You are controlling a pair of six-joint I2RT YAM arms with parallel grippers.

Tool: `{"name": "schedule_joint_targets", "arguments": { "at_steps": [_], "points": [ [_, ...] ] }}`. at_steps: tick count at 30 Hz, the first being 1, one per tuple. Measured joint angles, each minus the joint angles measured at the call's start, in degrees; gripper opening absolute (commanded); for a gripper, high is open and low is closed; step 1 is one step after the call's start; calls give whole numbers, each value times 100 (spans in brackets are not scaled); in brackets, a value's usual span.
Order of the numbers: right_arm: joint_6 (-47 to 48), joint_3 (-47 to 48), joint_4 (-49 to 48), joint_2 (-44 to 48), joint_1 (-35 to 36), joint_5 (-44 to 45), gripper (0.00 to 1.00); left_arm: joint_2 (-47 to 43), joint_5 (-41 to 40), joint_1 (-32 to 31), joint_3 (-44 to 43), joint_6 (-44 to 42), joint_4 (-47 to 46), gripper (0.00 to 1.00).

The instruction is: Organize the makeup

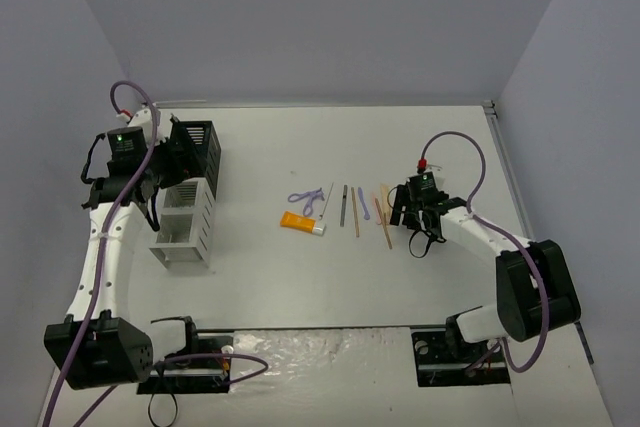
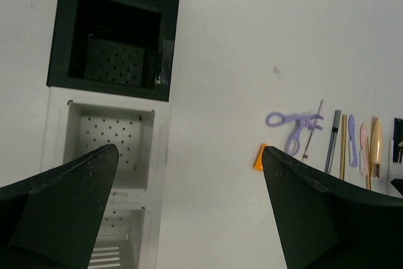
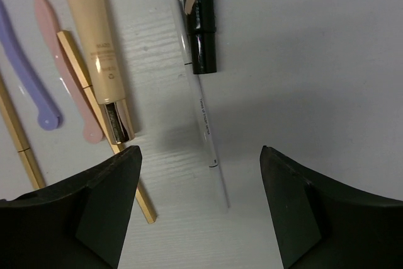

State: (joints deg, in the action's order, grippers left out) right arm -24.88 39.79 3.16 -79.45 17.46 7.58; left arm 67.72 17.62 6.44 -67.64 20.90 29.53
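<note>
The makeup lies in a row mid-table: an orange tube with a white cap [image 1: 301, 222], a purple looped tool [image 1: 308, 198], and thin black, tan and grey pencils [image 1: 346, 209]. My right gripper [image 1: 401, 212] is open and empty at the row's right end. In the right wrist view its jaws [image 3: 198, 153] straddle a thin clear stick [image 3: 203, 114], below a black tube [image 3: 199, 17] and right of a beige tube [image 3: 98, 48] and a gold pencil [image 3: 107, 131]. My left gripper [image 1: 171, 168] is open and empty, above the rack; the left wrist view [image 2: 189, 149] shows the purple tool [image 2: 291, 128] far right.
The black-and-white compartment rack [image 1: 186, 215] stands at the left, with its black compartment [image 2: 113, 48] behind the white ones [image 2: 107, 143]. Pink [image 3: 66, 61] and purple [image 3: 25, 74] spatulas lie left of the beige tube. Grey walls close the back and sides.
</note>
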Motion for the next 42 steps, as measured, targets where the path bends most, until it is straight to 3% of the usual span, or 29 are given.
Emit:
{"name": "schedule_joint_targets", "arguments": {
  "at_steps": [7,15,23,33,42],
  "points": [
    [56,86,27,-667,-95,-156,50,-249,295,0,61,-52,100,97],
    [77,128,-39,-757,-95,-111,21,-301,403,0,61,-52,102,97],
    [97,151,-69,-790,-91,-101,1,-301,502,0,61,-34,89,97],
    [242,159,-13,-663,-26,-208,0,-318,687,-206,183,219,-35,97],
    [612,636,40,703,1035,-307,0,-342,853,-1473,181,664,-207,97]
  ]
}}
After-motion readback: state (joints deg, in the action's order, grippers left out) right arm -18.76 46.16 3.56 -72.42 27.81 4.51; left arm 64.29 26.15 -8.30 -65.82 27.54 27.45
